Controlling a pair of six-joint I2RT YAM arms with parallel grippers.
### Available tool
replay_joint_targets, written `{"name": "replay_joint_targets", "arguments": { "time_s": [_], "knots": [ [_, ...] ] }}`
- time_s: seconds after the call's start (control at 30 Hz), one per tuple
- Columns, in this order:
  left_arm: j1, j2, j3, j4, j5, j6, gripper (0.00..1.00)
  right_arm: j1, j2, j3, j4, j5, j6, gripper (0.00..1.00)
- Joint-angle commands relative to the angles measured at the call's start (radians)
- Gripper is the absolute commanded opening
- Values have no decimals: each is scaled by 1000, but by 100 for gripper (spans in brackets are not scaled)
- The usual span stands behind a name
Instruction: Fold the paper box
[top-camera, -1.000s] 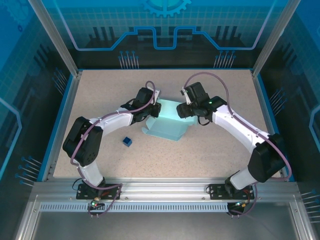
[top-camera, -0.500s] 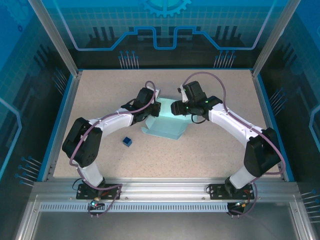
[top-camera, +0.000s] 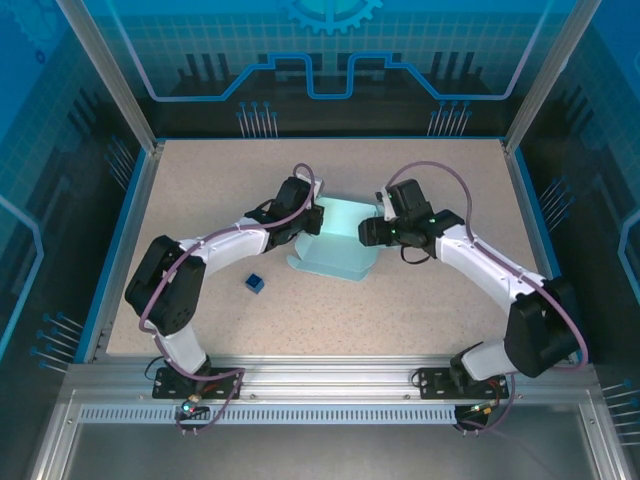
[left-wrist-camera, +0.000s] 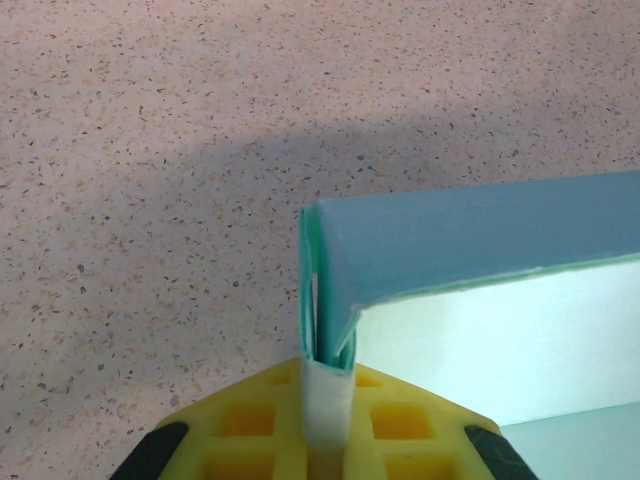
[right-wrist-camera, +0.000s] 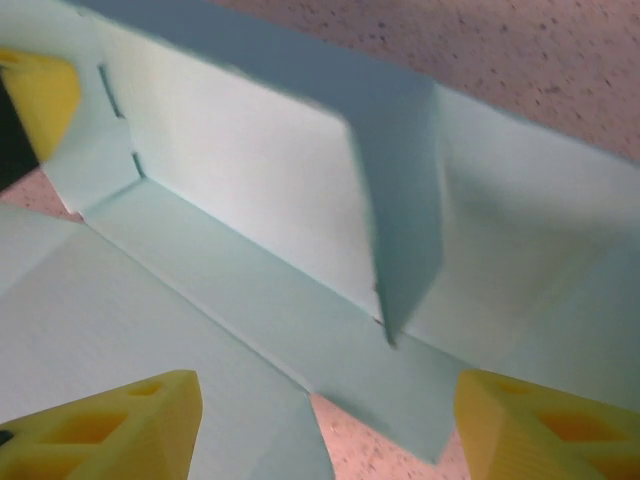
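— Near the middle of the table, the paper box is lying half-formed. Its far wall is standing up and its near panels are lying flat on the surface.

— And the left gripper?

— It is pinching the doubled card at the left end of that wall, clamped on the paper box right at the corner fold.

— What is the right gripper doing?

— It is hanging over the right-hand part, its fingers spread apart with nothing between them. From its wrist camera, a side flap is jutting inward from the raised wall.

— Which step is under way, would you say?

— I am judging it to be the right end: bringing that flap and the end panel square to the wall.

— How should it be going about that?

— The left should be anchoring without pulling, since thin card is probably creasing easily. The right should be pressing low, along the scored line rather than at the free edge, so the wall is not buckling. It should be going slowly too, as a light box is likely sliding if shoved sideways.

— And the dark blue cube?

— It is sitting well apart on the left, out of the way.
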Motion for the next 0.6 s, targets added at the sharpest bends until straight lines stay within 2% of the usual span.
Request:
{"name": "replay_joint_targets", "arguments": {
  "time_s": [0.0, 0.57],
  "knots": [
    [-5, -36, -11, 21, -13, -18, 3, -25, -32, -49, -4, -9, 35, 69],
    [-6, -57, -19, 35, -9, -29, 3, -40, 17, -131, 123, -121, 255, 71]
  ]
}}
